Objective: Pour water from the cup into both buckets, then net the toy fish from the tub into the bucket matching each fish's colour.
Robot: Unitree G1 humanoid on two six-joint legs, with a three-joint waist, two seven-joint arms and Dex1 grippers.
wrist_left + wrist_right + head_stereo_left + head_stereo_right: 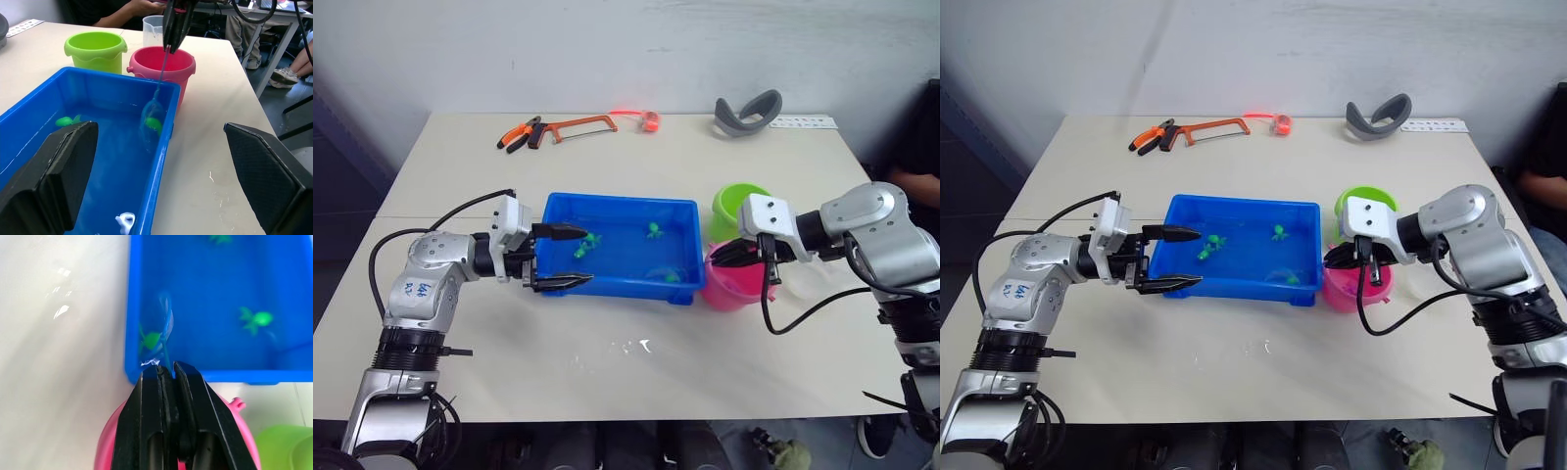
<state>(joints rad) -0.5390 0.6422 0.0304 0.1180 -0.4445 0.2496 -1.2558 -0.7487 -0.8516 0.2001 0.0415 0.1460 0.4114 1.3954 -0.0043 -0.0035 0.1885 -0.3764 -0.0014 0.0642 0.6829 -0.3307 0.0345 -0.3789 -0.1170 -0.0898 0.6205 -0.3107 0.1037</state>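
Observation:
The blue tub (619,202) holds water and small green toy fish (655,231), (586,245). My right gripper (736,257) hovers over the pink bucket (732,288), shut on the net's thin blue handle. The net (152,121) dips into the tub's right end with a green fish (151,340) at its hoop. The lime green bucket (737,204) stands just behind the pink one. To the right of the pink bucket is the clear cup (152,27). My left gripper (570,257) is open at the tub's left end, one finger over the water and one outside the front wall.
At the table's far edge lie orange-handled pliers (517,135), a hacksaw (576,126), a grey curved band (748,114) and a white strip (803,122). A person sits beyond the right edge (920,147). A small white glint of light lies on the tub's water.

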